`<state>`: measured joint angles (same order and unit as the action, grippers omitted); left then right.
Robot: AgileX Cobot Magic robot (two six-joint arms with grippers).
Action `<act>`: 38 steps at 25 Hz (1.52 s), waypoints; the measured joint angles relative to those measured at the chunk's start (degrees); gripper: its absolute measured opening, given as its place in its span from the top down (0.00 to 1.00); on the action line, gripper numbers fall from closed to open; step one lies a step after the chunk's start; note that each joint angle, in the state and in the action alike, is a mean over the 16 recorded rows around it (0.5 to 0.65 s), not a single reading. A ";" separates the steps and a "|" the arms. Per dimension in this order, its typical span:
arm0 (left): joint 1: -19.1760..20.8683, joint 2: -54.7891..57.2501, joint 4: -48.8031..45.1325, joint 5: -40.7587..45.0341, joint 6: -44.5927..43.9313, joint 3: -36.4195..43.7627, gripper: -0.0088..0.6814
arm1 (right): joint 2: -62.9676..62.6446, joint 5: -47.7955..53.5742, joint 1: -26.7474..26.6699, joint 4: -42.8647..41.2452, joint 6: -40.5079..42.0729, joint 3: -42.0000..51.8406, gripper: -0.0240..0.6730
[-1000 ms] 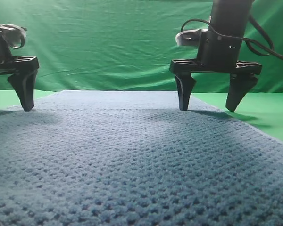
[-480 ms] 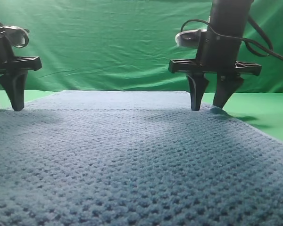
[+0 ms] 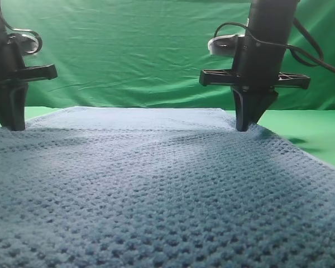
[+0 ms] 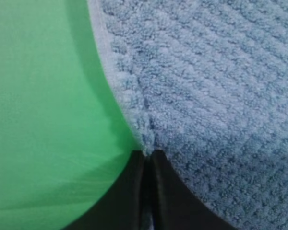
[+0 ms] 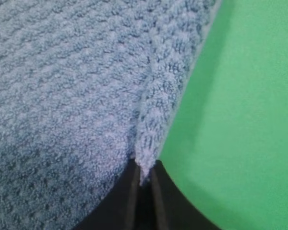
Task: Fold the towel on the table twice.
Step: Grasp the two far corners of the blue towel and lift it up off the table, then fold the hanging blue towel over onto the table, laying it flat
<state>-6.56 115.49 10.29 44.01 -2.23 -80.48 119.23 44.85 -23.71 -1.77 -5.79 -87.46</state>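
Towel [image 3: 167,184] lies flat on the table [image 3: 312,134], spread toward the camera, far edge just before the green backdrop [image 3: 128,50]. No fold made yet.

Left gripper [image 3: 10,125]: jaws pressed together, standing at the towel's far left edge. Left wrist view shows the fingertips [image 4: 134,167] pinching a small ridge of cloth right at the pale hem, with bare table beside it.

Right gripper [image 3: 244,127]: jaws likewise closed, at the far right edge. Right wrist view shows a thin pleat of towel [image 5: 151,120] caught between the tips, green table just to the right.

Risks, as judged from here:
- Both bites are shallow and close to the hem. The cloth looks thick and heavy; on lifting, its weight could pull the pleat out of either gripper.
- If one side slips and the other holds, the edge would come up skewed and the fold would land crooked.
- Uneven travel of the two arms would stretch or sag the span between them.

Containers: none in view; nothing to report as contents.
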 joint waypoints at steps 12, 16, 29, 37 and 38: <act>-0.08 -1.70 2.83 11.89 -0.17 -23.07 0.99 | -5.14 3.22 0.43 -5.27 -0.90 -13.11 0.97; -0.08 -3.10 3.83 11.64 -0.18 -31.91 0.99 | -6.02 2.47 0.57 -5.97 0.10 -21.26 0.97; -0.08 -4.26 4.49 9.38 -0.16 -47.33 0.99 | -6.29 -1.97 1.70 -8.05 3.59 -38.31 0.97; -0.36 -4.41 3.15 13.55 0.67 -47.53 0.99 | -6.31 4.74 3.11 -8.88 3.91 -37.80 0.97; -0.46 -4.54 2.99 14.01 0.78 -47.25 0.99 | -6.39 5.79 3.23 -8.90 3.91 -37.62 0.97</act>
<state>-7.02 110.95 13.28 58.01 -1.45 -127.72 112.84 50.64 -20.48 -10.67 -1.88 -125.08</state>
